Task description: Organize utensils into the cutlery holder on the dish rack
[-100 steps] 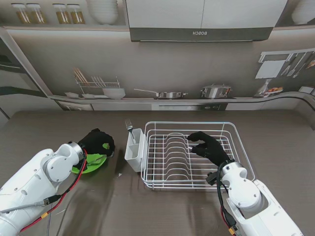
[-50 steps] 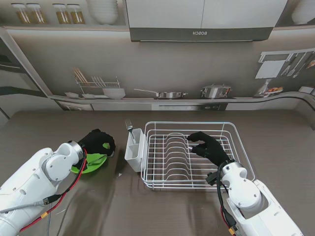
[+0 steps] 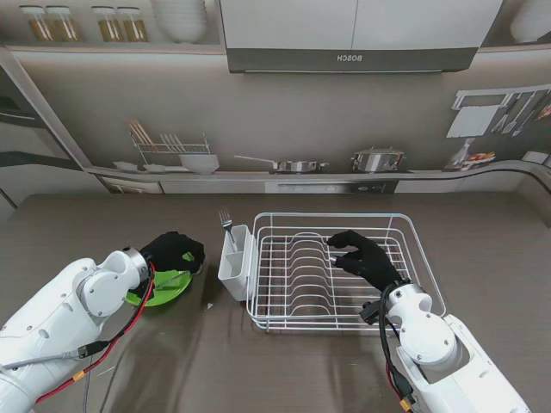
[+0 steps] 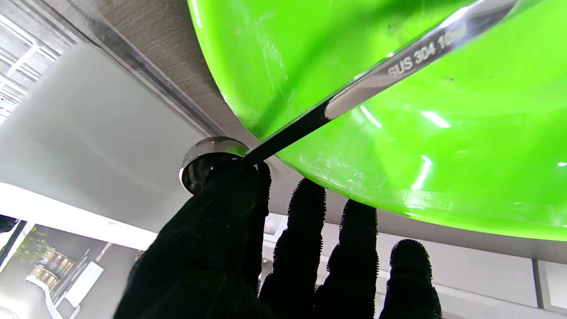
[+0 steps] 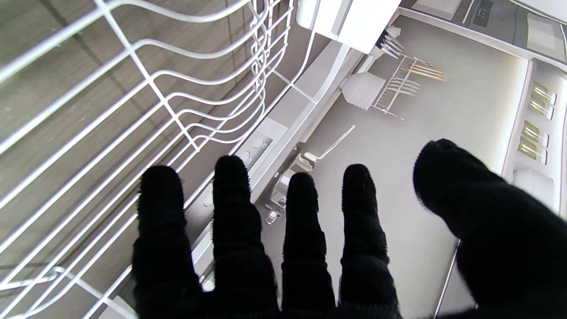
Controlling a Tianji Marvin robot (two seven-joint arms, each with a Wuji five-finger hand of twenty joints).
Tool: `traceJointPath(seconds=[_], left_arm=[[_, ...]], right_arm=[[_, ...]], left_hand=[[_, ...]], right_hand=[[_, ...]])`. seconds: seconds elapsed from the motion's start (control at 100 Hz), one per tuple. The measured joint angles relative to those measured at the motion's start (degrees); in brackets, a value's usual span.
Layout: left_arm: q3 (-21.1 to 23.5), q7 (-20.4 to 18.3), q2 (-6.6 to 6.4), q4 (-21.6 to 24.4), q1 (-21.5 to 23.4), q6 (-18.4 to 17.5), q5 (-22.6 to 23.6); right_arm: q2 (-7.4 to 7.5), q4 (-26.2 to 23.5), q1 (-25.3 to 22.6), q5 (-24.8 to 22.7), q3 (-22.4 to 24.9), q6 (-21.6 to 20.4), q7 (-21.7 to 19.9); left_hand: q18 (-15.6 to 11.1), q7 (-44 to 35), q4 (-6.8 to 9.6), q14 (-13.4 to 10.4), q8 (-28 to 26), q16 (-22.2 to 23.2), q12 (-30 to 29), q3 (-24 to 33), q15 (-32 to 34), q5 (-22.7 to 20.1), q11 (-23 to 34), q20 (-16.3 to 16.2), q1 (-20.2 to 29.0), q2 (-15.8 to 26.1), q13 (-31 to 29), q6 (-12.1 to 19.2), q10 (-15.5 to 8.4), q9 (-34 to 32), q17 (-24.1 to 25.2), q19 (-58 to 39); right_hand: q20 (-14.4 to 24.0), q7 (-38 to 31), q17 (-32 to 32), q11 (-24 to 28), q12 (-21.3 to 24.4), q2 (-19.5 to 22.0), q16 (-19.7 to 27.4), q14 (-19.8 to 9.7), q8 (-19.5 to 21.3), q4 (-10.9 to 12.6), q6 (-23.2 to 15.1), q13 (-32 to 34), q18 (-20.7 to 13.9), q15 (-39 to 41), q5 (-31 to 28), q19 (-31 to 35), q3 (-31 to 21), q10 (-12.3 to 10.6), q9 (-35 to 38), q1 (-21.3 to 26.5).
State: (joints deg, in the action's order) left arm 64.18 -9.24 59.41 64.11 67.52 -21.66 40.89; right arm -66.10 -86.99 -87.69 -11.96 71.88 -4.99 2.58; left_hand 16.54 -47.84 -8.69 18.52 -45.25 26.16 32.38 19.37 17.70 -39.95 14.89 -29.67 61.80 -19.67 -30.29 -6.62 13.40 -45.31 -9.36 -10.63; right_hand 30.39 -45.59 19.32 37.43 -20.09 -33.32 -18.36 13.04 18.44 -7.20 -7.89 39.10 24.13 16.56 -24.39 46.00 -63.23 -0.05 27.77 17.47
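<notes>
A steel spoon (image 4: 398, 62) lies across the green plate (image 4: 398, 155), its bowl (image 4: 201, 155) sticking out past the rim. My left hand (image 3: 176, 251) is over the plate (image 3: 159, 291), with thumb and forefinger (image 4: 261, 186) closed at the spoon's neck and the other fingers stretched out. The white cutlery holder (image 3: 234, 262) hangs on the left end of the wire dish rack (image 3: 340, 297) and holds an upright fork (image 3: 225, 221). My right hand (image 3: 362, 260) hovers above the rack's middle, fingers (image 5: 234, 212) spread and holding nothing.
The rack's plate slots (image 5: 146, 88) lie just left of the right hand. A kitchen backdrop with shelf, pans and range hood (image 3: 349, 52) stands behind the table. A small pale speck (image 3: 207, 305) lies on the table between plate and rack.
My left hand has shifted slightly to the right over the plate, towards the cutlery holder. The right hand and the rack have not moved.
</notes>
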Motion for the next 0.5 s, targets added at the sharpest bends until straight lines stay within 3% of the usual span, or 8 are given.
traceJointPath(seconds=[0.2,0.5], left_arm=[[0.16,-0.68,-0.11,0.18,-0.02,-0.15,0.01],[2.01,-0.01,0.00,1.31,1.05,0.15,0.05]], right_arm=[[0.00,0.00,0.00,0.03,-0.06,0.02,0.00],[0.00,0.01,0.03,0.18,-0.15,0.04,-0.05]], left_hand=[[0.00,-3.64,-0.02,-0.57,-1.66,0.69,2.88,-0.25,1.26,2.81,1.44,0.00,0.87,0.60,-1.17,-1.87,0.46,-0.03,-1.27,-0.69],[0.00,-3.76,-0.02,0.17,-0.78,0.71,-0.08,-0.50,0.30,2.81,-1.85,0.00,0.91,0.60,2.76,-1.56,1.08,1.79,1.65,-0.69]], right_hand=[[0.00,0.02,0.00,0.00,0.00,0.00,0.00,0.00,-0.01,0.00,0.00,0.00,0.00,0.00,0.00,-0.01,0.00,0.01,0.00,0.00],[0.01,0.04,0.00,0.00,0.00,0.00,0.00,0.00,-0.01,0.00,0.00,0.00,-0.01,0.01,0.00,0.00,0.00,0.02,0.00,0.00]])
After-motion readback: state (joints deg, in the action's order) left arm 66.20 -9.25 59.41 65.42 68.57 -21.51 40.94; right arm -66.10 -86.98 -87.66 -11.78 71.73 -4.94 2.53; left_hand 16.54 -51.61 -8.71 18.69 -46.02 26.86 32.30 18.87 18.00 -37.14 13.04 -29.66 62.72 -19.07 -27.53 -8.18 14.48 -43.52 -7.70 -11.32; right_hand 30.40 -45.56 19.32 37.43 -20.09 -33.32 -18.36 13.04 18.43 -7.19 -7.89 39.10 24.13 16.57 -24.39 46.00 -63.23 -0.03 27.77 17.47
